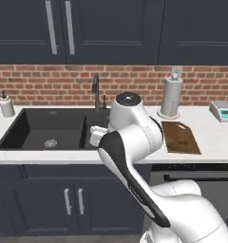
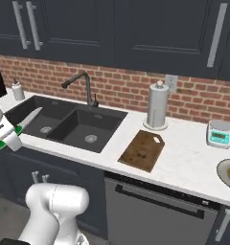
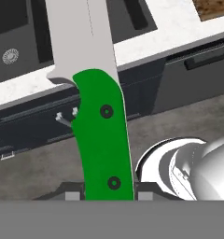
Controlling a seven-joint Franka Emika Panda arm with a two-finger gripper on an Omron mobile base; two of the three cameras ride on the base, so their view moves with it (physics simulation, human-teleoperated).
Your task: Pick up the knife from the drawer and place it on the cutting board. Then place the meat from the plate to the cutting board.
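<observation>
gripper (image 3: 106, 195) pinching knife (image 3: 97, 102) | handle: smooth green, two dark rivets | blade: flat pale silver, pointing away from fingers | board (image 2: 142, 150): mottled brown rectangle, well apart

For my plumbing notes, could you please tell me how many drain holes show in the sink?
2: one in the left basin, one in the right basin of the sink. More may be hidden.

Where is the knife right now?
The knife is held in the gripper by its green handle, blade pointing toward the sink; in the right base view it sits at the far left, well left of the cutting board.
</observation>
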